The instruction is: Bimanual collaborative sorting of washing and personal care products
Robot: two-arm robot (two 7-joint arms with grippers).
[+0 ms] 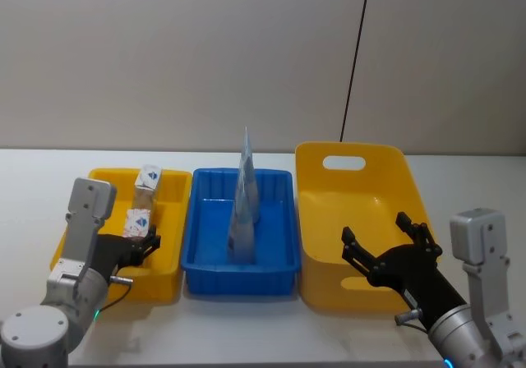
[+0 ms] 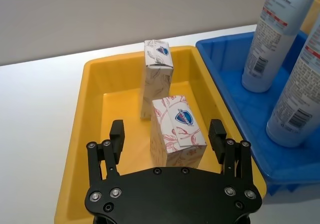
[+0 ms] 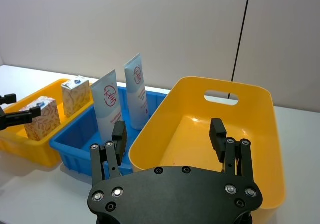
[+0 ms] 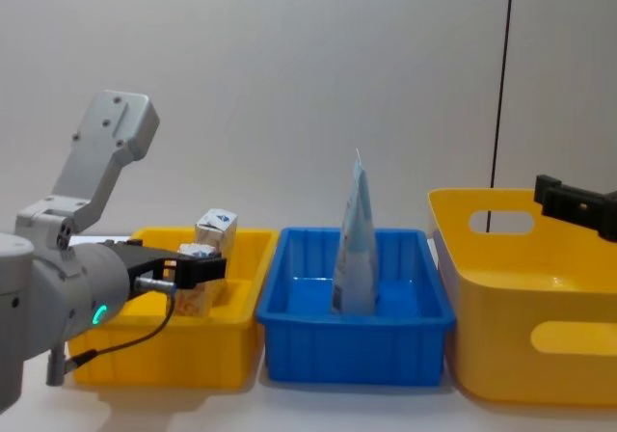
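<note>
Nearest the head camera, the left hand [image 1: 144,245] reaches into the small yellow bin [image 1: 111,173] with its fingers spread. From the left wrist they stand one on each side of the white box with red leaf pattern [image 2: 177,129], with a gap on both sides, so the box is bracketed and not gripped. Just behind that box, the narrower yellowish carton [image 2: 156,79] stands upright in the same bin.

At the other lower corner, the right hand [image 1: 376,228] hovers released over the near rim of the large yellow bin [image 1: 362,195]. The part of that bin's floor that can be seen holds nothing.

Between the two yellow bins sits the blue bin [image 1: 275,220]. Two pale-blue tubes [image 3: 111,111] stand upright in it, close together.

No product lies loose on the white desk [image 1: 33,187]. The goods look grouped by kind, boxes on one side and tubes in the middle, so the sorting seems well advanced. The left hand looks set either to take the patterned box or to let it be, and which of the two cannot be judged. The large bin may yet be meant to receive something.
</note>
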